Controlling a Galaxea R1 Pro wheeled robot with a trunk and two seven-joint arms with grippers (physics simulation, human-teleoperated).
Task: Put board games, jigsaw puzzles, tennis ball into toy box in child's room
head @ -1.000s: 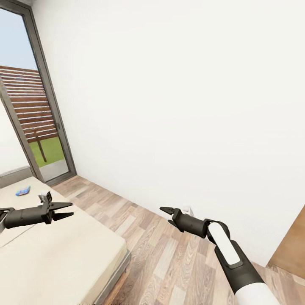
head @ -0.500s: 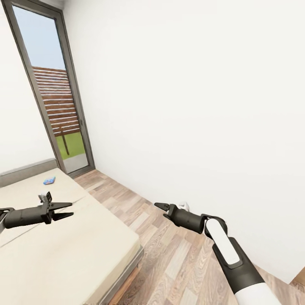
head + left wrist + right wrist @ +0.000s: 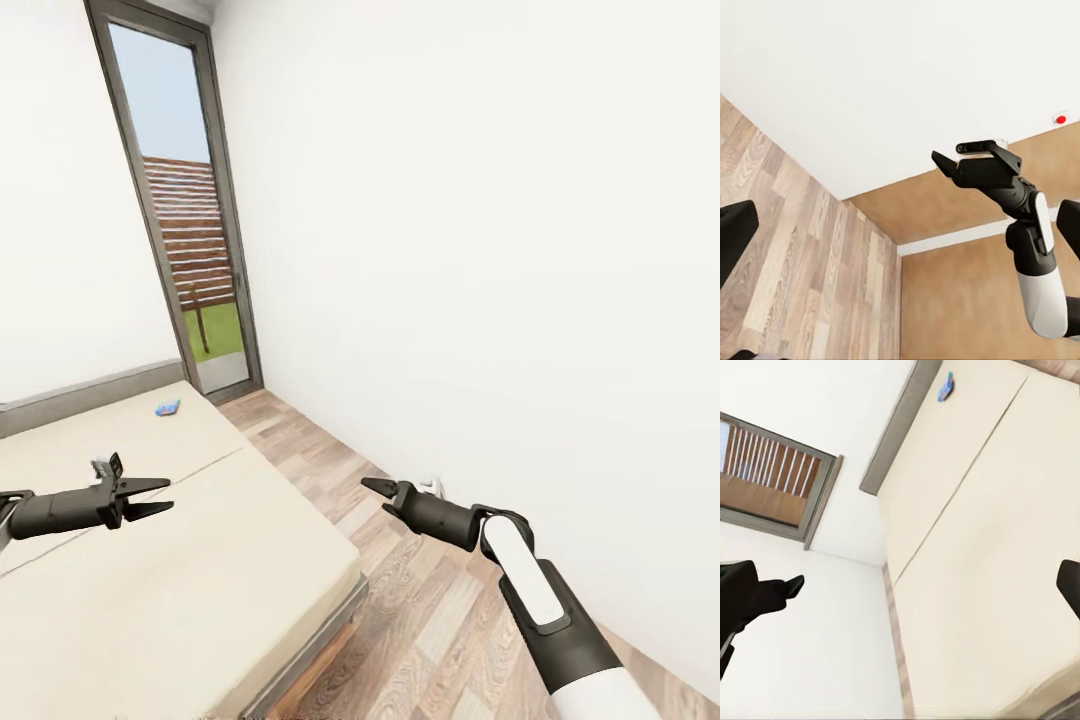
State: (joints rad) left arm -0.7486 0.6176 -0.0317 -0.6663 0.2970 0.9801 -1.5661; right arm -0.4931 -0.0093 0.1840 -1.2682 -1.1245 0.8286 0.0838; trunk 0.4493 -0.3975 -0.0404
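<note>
Over the bed [image 3: 180, 560], our left gripper [image 3: 160, 496] hangs with its two dark fingers spread a little way apart, nothing between them and nothing touching them. We hold it well above the beige mattress, near the seam that runs across it. From the right wrist view the same gripper [image 3: 791, 585] shows as a dark shape against the white wall, and we see the mattress [image 3: 982, 562] spreading pale to the right of it.

Our right gripper [image 3: 375, 496] is held out over the wooden floor [image 3: 420, 620], between the bed's edge and the white wall [image 3: 480, 250]. Its short fingers stand slightly parted and empty. In the left wrist view we see that gripper [image 3: 960, 156] from the side, jaws apart by a small gap, with no object in them.

One of the board games, the small blue one [image 3: 167, 408], lies on the far part of the mattress close to the grey headboard [image 3: 90, 395], well apart from both of our grippers. We also catch the small blue one [image 3: 946, 388] from the right wrist view, sitting near the headboard's edge. It is too small for us to read any print on it.

Beyond the bed's far corner stands a tall glass door [image 3: 185, 220] with a dark grey frame, through which we see a slatted fence and grass.
</note>
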